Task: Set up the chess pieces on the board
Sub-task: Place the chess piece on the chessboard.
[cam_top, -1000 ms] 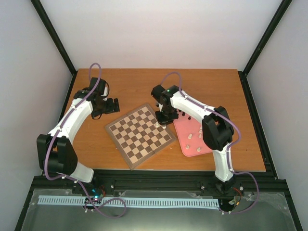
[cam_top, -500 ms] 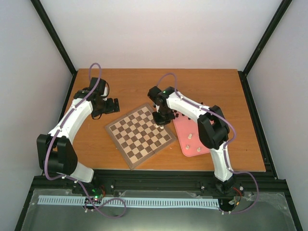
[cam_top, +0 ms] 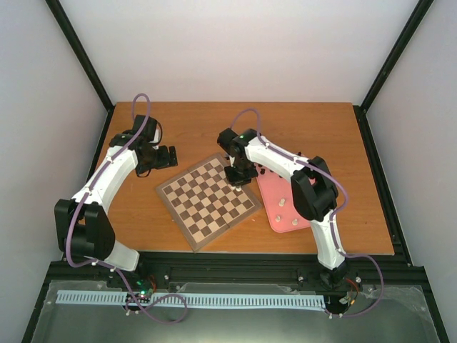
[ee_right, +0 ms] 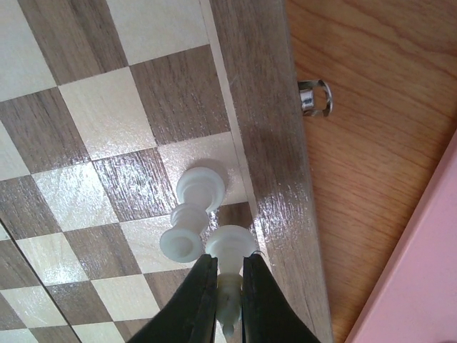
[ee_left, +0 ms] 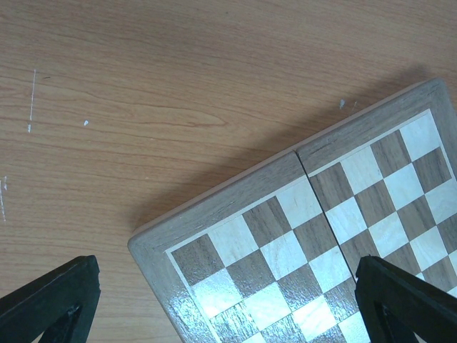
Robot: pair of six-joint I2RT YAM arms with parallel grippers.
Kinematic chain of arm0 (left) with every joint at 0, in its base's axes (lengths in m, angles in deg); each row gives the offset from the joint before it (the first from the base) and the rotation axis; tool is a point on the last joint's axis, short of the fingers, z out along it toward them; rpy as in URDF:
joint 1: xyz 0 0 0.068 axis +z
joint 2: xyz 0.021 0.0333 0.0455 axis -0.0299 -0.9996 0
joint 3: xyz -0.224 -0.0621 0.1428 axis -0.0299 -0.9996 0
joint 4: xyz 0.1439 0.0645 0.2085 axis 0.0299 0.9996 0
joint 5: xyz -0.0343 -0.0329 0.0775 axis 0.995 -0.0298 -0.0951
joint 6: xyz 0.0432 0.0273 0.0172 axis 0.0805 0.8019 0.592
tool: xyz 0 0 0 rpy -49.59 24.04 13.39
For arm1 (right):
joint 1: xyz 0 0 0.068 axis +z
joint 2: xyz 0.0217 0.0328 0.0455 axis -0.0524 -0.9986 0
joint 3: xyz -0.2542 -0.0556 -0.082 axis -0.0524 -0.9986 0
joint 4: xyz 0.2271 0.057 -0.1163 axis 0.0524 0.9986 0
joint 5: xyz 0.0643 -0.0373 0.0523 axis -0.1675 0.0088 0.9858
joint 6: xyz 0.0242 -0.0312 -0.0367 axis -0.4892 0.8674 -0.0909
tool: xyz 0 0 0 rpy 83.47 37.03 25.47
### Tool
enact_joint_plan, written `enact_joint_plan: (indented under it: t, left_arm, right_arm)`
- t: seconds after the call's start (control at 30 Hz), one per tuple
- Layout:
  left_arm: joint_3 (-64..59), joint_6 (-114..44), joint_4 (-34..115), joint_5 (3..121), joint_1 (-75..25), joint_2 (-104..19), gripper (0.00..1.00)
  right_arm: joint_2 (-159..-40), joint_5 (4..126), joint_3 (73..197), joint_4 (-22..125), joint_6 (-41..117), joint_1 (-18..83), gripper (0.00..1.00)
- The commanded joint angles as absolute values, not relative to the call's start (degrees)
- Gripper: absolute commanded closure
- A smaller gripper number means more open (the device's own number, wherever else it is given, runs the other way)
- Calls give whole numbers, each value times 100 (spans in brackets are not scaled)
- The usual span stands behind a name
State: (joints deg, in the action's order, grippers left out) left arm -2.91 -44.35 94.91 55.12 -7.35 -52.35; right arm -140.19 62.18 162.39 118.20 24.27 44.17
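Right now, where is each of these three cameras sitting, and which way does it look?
Top external: fixed above and behind the arms, looking down; both arms, chessboard and pink tray show.
Left wrist: on the left arm, facing down at a chessboard corner; its spread fingers show.
Right wrist: on the right arm, facing down at the chessboard edge; its fingers pinch a white chess piece.
All three share the chessboard.

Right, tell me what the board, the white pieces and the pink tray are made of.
Board: wood, with visible grain and a glossy varnish that throws glare. White pieces: likely plastic, smooth, slightly translucent. Pink tray: uniform matte pink, perhaps plastic or foam; can't tell.
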Motion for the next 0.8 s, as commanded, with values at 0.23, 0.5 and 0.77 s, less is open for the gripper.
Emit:
enact_joint_plan:
  t: [0.23, 0.5, 0.77]
  left_arm:
    - [-144, -4337, 9477, 5486, -751, -5142, 0]
    - [-162, -4331, 9484, 5457, -752, -5122, 0]
    - [-153, -4319, 9485, 5445, -751, -5125, 0]
  right_arm:
    - [-14179, 6200, 16317, 11854, 2443, 4519, 96]
    - [-14235, 6178, 16330, 11846, 2438, 4519, 95]
    - [-14228, 6217, 16345, 11834, 2466, 4519, 90]
